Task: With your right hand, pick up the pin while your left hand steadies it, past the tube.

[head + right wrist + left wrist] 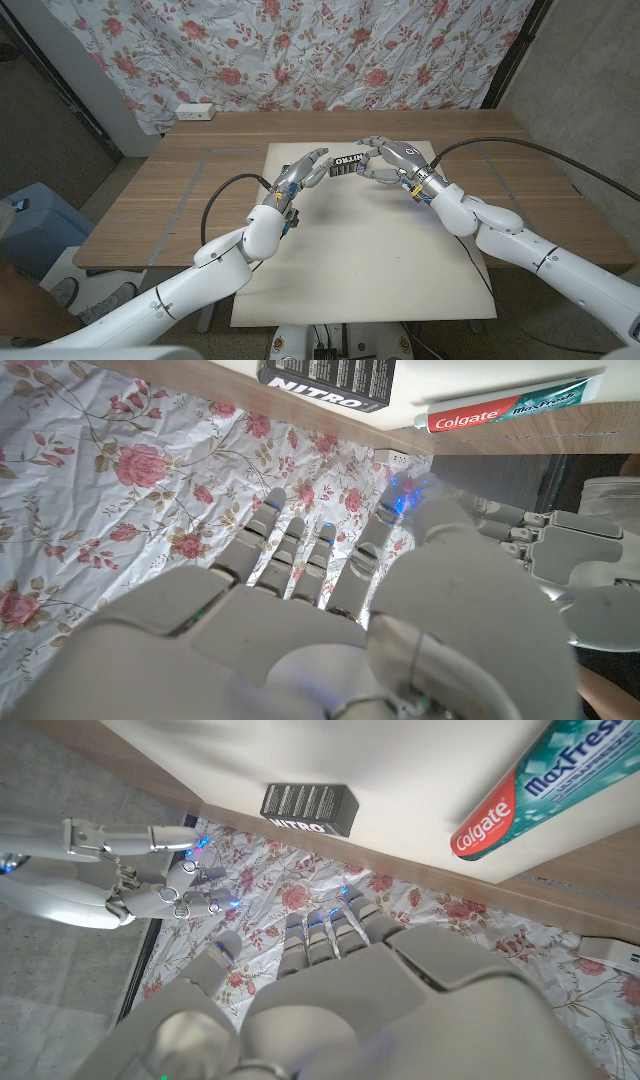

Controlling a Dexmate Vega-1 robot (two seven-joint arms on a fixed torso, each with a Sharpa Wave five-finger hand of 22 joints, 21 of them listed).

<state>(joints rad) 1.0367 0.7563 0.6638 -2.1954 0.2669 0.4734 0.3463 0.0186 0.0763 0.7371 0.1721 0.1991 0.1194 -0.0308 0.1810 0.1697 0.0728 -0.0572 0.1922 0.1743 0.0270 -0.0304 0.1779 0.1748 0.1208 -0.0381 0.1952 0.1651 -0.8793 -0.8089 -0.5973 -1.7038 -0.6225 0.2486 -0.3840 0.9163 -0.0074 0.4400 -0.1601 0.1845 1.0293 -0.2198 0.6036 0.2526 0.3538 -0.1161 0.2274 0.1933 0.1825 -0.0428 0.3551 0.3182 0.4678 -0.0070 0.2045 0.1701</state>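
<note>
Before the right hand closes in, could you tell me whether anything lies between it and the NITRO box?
Nothing visible does: the right hand faces the NITRO box directly; the toothpaste tube lies aside.

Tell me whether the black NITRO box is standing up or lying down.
Lying down: the NITRO box rests on a long side on the white mat, label sideways.

The head camera looks down over the counter (200, 215). Both wrist cameras sit close behind their hands, inverted, sharing the black box (310, 810) and curtain (120, 470).
</note>
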